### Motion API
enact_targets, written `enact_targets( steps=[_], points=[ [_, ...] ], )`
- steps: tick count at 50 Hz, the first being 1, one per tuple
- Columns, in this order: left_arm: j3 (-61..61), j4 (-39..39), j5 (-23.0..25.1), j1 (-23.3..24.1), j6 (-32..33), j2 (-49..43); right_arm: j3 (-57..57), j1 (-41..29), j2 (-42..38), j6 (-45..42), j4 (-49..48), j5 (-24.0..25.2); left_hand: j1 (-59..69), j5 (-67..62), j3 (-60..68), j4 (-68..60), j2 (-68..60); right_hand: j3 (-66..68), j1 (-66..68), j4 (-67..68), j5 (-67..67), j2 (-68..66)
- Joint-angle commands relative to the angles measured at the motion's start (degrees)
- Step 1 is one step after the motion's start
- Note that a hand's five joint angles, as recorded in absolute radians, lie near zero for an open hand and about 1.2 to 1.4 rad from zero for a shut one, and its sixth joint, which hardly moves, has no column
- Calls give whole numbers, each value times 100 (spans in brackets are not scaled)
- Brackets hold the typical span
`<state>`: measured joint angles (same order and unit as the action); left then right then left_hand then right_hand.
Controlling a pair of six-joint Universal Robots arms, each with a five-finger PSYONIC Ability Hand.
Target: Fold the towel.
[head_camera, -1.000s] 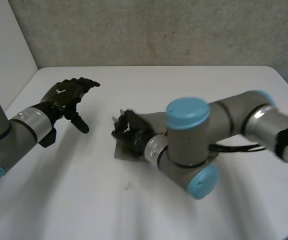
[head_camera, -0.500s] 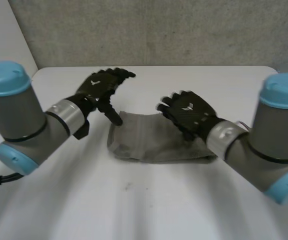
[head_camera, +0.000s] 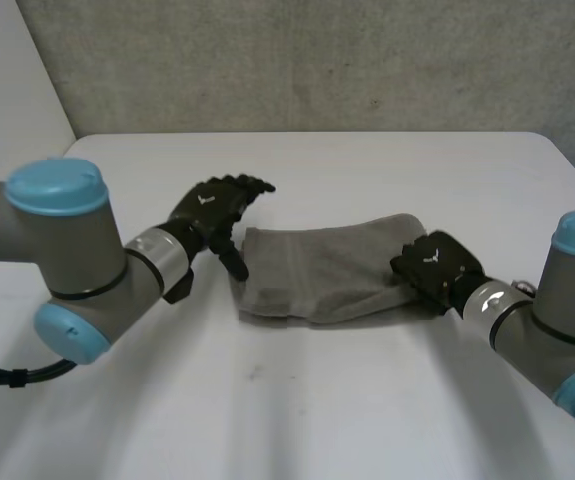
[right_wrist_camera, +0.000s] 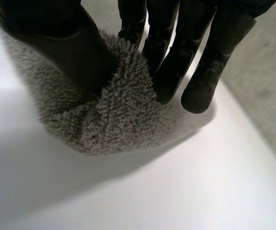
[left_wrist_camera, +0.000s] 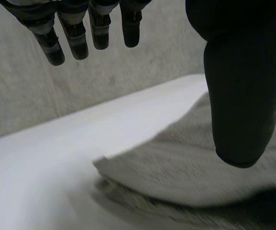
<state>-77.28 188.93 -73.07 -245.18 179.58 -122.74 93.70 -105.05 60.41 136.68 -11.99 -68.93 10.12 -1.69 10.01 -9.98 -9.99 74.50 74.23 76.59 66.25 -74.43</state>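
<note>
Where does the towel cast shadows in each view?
Head view: a thin dark band along the near edge of the towel. Left wrist view: dark beneath its edge, by the left hand. Right wrist view: grey on the table beside the end the right hand pinches.

Grey towel (right_wrist_camera: pixel 114 110) is looped terry cloth, white table (head_camera: pixel 317 400) smooth and matt
</note>
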Motion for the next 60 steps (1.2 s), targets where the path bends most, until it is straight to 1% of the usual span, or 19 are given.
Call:
enact_targets(
  steps=[1,3,6,9,10,12,15,19,20,21,22,26,28,29,31,32,39,48,60],
  points=[
    [-86,3,3,-117,-37,741,-502,-737,340,-845,30,-94,43,114,54,-57,-56,550,577,341,375,-557],
    [-86,3,3,-179,-55,890,-1070,-1542,130,-1055,83,-94,43,114,54,-57,-56,550,577,341,375,-557],
    [-86,3,3,-293,-64,1154,-1389,-1879,-117,-1241,171,-94,43,114,54,-57,-56,550,577,341,375,-557],
    [-103,3,3,-451,-107,1392,-2125,-2475,-871,-2300,713,-94,43,114,54,-57,-56,550,577,341,375,-557],
    [-103,3,3,-452,-108,1393,-2128,-2477,-873,-2304,716,-94,43,114,54,-57,-56,550,577,341,375,-557],
    [-112,-6,3,-548,-195,1454,-2452,-2801,-1363,-3301,1040,-86,43,114,54,-57,-56,550,577,341,375,-557],
    [-121,-6,3,-566,-301,1455,-2593,-2968,-1724,-3875,1207,-164,43,114,54,-57,-56,550,577,341,375,-557],
    [-164,-15,12,-575,-388,1455,-2567,-2978,-1884,-3869,1155,-235,43,114,54,-57,-56,156,183,-52,-18,-163],
    [-182,-15,12,-575,-415,1454,-2541,-2969,-1858,-3755,1120,-313,43,114,54,-57,-56,-2629,-2602,-2837,-2803,2622],
    [-182,-15,12,-575,-415,1454,-2541,-2969,-1858,-3754,1120,-314,43,114,54,-57,-56,-2656,-2630,-2865,-2831,2650],
    [-200,-15,12,-575,-424,1454,-2489,-2917,-1788,-3554,1068,-392,43,114,54,-57,-56,-4738,-4712,-4947,-4913,4731],
    [-226,-6,12,-575,-424,1446,-2304,-2820,-1401,-2805,812,-420,43,114,54,-57,-56,-4759,-4733,-4968,-4934,4753],
    [-226,3,12,-557,-415,1419,-1928,-2584,-806,-1590,314,-393,60,98,71,-73,-72,-6130,-6103,-6338,-6304,6123],
    [-226,3,12,-557,-415,1419,-1926,-2582,-803,-1583,311,-393,60,97,71,-74,-73,-6139,-6112,-6347,-6313,6132],
    [-226,3,12,-540,-424,1402,-1375,-2320,-51,-324,-283,-384,43,114,54,-57,-56,-6450,-6423,-6659,-6624,6443],
    [-226,3,12,-540,-424,1402,-1372,-2319,-47,-318,-286,-384,43,114,54,-57,-56,-6450,-6423,-6659,-6624,6443],
    [-183,38,-58,-426,-590,1227,-485,-1871,945,1596,-1086,-507,94,64,104,-107,-106,-6450,-6423,-6659,-6624,6443],
    [-59,29,-181,-170,-943,786,-449,-1264,999,2003,-339,-754,94,64,104,-107,-106,-6450,-6423,-6659,-6624,6443],
    [-173,-23,-111,628,-846,303,-169,-588,999,2530,-23,-815,464,-306,474,-477,-476,-6450,-6423,-6659,-6624,6443]
  ],
)
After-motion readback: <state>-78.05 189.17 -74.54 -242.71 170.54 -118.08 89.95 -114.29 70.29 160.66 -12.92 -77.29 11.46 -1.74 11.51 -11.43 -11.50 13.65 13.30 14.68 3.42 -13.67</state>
